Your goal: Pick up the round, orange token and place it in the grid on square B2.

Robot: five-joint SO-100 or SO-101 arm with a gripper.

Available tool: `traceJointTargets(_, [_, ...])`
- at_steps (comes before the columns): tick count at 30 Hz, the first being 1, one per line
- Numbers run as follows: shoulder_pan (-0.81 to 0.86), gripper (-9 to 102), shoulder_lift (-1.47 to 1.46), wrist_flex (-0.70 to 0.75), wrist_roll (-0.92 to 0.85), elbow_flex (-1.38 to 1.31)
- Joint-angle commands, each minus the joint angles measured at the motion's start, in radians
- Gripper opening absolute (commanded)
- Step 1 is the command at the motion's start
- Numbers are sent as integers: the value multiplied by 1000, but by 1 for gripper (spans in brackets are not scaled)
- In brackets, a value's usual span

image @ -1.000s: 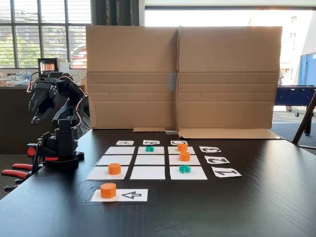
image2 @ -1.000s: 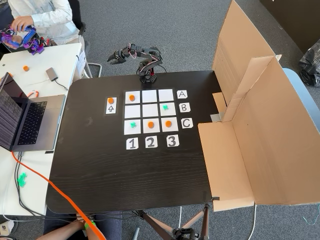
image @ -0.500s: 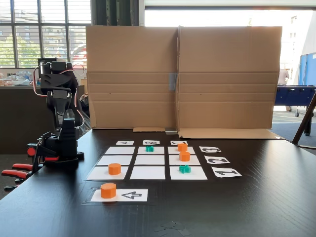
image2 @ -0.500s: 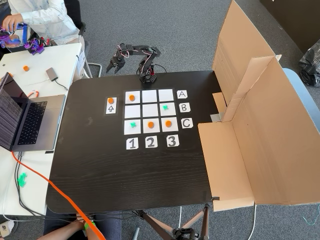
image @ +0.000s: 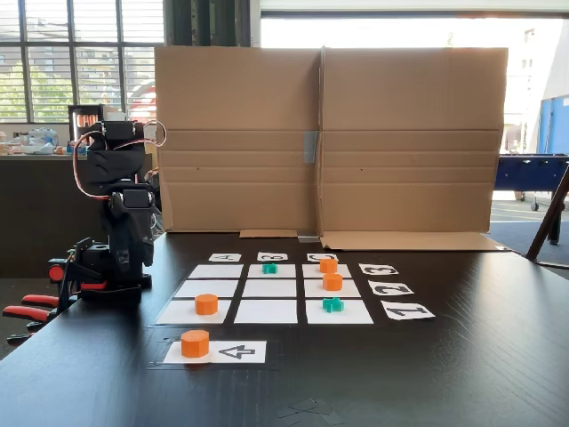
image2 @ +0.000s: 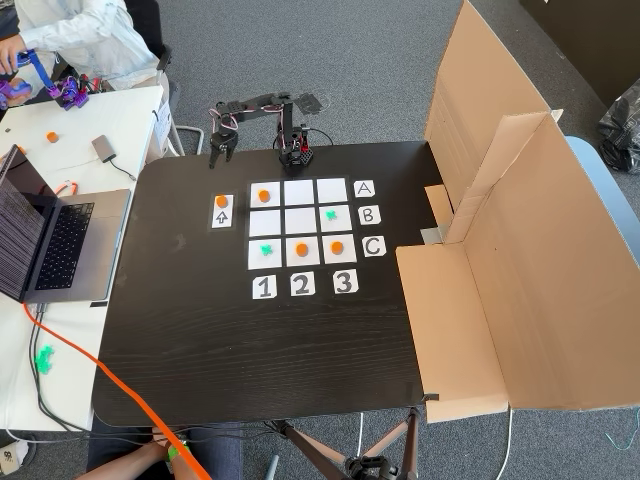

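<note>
Dark woodgrain table [image: 462, 356] is showing a slightly glossy sheen, the grid [image2: 300, 222] and arrow sheet [image: 240, 351] are reading as matt white paper, the round, orange token [image: 195, 342] is looking like smooth plastic, and the screen [image: 400, 142] is matt corrugated cardboard.

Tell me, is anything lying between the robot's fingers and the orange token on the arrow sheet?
No. In the fixed view from above, the gripper hangs near the table's far edge, and just bare black tabletop separates it from the orange token on the arrow sheet.
</note>
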Motion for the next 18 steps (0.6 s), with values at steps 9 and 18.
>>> traceJointTargets(9, [-63,47,-264,5,-28,-229])
traceJointTargets(18, [-156,62,-471,5,-28,-348])
